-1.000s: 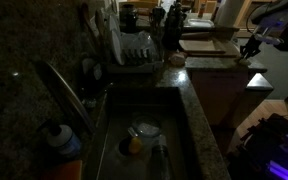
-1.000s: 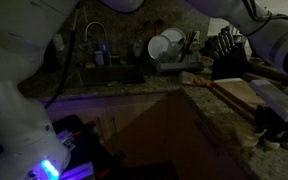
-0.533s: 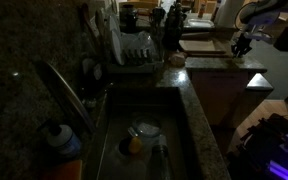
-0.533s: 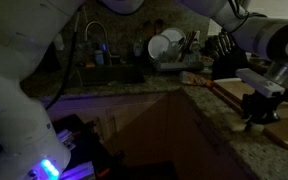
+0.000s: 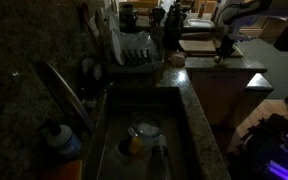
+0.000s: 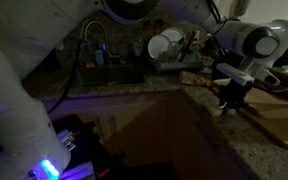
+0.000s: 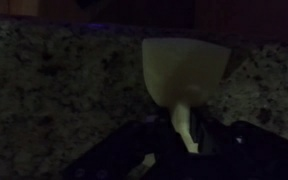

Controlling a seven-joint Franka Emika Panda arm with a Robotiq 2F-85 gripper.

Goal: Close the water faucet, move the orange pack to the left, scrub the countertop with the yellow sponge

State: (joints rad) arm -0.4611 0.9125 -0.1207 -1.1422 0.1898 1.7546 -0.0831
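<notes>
Gripper was clamped mid-body on the squishy, light-looking pale yellow rectangular sponge, at the speckled dark stone countertop edge.

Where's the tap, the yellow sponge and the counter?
Long shiny grey metal faucet (image 5: 64,97): exterior view, mid-spout.
Pale yellow sponge (image 7: 184,62): wrist view, its wide part.
Dark speckled stone countertop (image 7: 54,85): wrist view, bare patch.
</notes>
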